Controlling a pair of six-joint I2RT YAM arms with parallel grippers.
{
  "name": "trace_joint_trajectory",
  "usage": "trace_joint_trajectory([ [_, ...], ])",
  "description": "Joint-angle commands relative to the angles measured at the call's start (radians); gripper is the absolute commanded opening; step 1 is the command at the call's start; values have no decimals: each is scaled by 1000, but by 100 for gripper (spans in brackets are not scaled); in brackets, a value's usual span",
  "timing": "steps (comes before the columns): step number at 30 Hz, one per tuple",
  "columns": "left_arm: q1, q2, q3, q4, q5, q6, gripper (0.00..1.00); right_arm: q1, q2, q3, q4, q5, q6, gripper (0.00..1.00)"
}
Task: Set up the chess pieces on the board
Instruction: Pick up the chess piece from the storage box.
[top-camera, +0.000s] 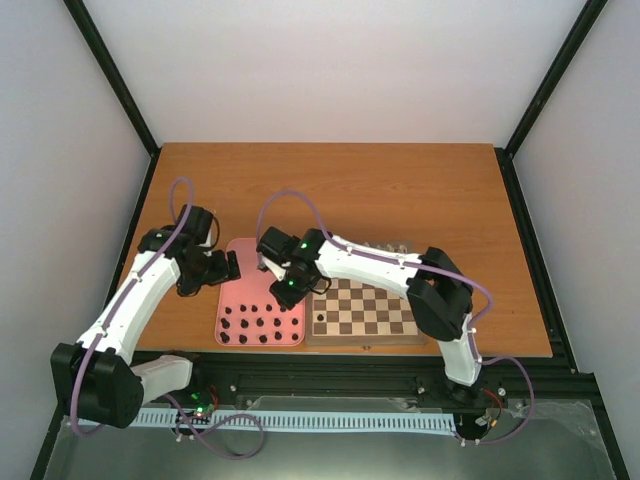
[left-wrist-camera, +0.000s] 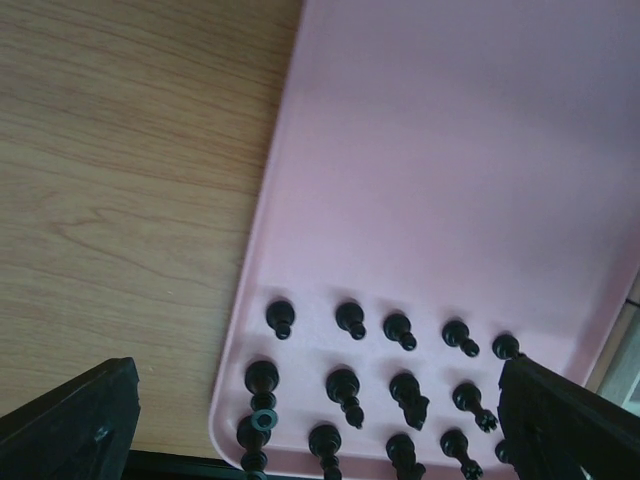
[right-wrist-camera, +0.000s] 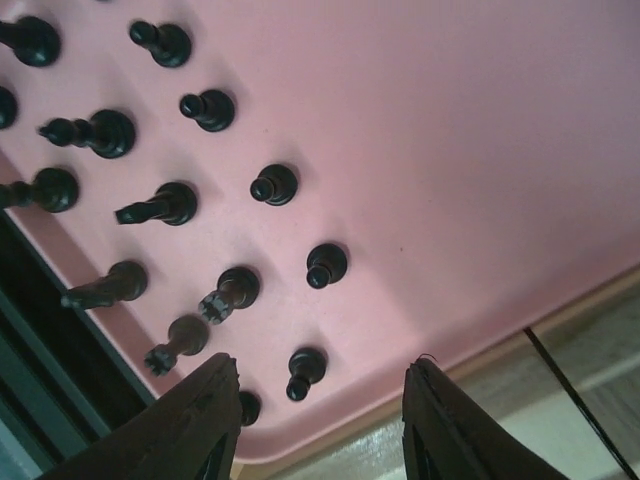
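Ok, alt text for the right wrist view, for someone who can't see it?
The right hand, open and empty, points down at a pink tray, with one dark piece showing between its fingers. More dark chess pieces stand in rows to the left.

You're in a robot lab cell: white panels (top-camera: 330, 60) in a black frame (top-camera: 110, 75) enclose the wooden surface (top-camera: 330, 190), with two arms (top-camera: 360, 262) bolted to a rail (top-camera: 330, 375).
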Motion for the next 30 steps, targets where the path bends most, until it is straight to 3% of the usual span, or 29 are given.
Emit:
trace_joint_trajectory([
  [1, 91, -35, 27, -8, 39, -1, 100, -2, 63, 43, -7, -40, -25, 46],
  [9, 200, -25, 44, -43, 42, 58, 100, -2, 138, 95, -6, -57, -33, 42],
  [30, 203, -41, 21, -31, 43, 71, 100, -3, 250, 175, -54, -27, -29, 29],
])
